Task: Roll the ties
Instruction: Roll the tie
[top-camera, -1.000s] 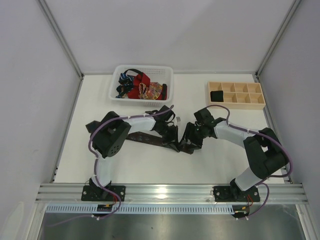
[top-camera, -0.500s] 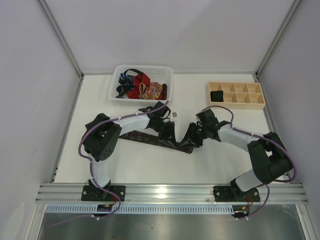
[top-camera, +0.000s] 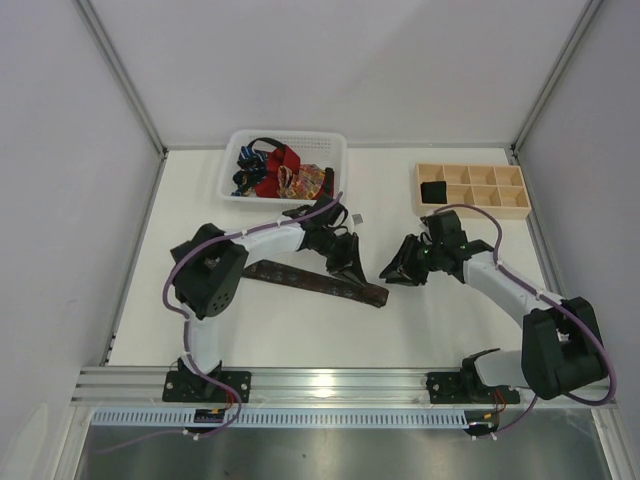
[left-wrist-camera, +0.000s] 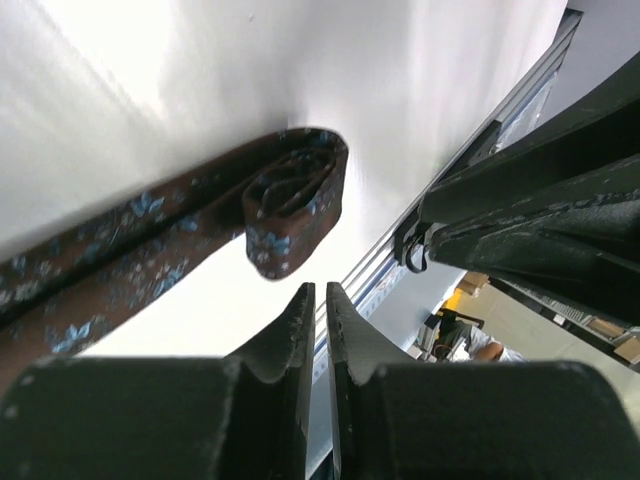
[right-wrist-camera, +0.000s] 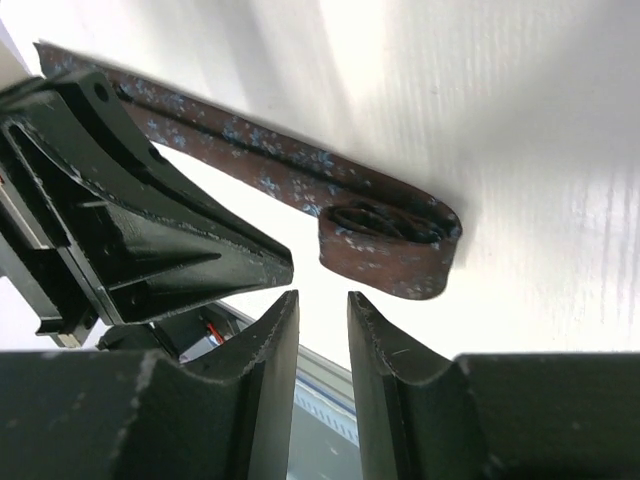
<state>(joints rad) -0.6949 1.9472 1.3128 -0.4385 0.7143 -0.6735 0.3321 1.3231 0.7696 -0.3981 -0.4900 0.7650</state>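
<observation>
A dark brown tie (top-camera: 310, 280) with small blue flowers lies flat on the white table, its right end wound into a loose roll (top-camera: 375, 294). The roll also shows in the left wrist view (left-wrist-camera: 296, 198) and the right wrist view (right-wrist-camera: 390, 245). My left gripper (top-camera: 349, 270) hangs just above the tie, left of the roll, jaws almost together and empty (left-wrist-camera: 320, 290). My right gripper (top-camera: 391, 277) is just right of the roll, not touching it, jaws a little apart and empty (right-wrist-camera: 322, 296). Red, blue and orange-patterned ties (top-camera: 278, 172) lie piled in the basket.
A white mesh basket (top-camera: 229, 172) stands at the back left. A pale wooden tray (top-camera: 470, 209) with square compartments stands at the back right, with a black item (top-camera: 433, 191) in one corner cell. The left gripper's fingers (right-wrist-camera: 160, 215) show in the right wrist view.
Both grippers have come off the tie's rolled end. The right arm has drawn back to the right and the left gripper has shifted up and back. The roll stays on the table.
</observation>
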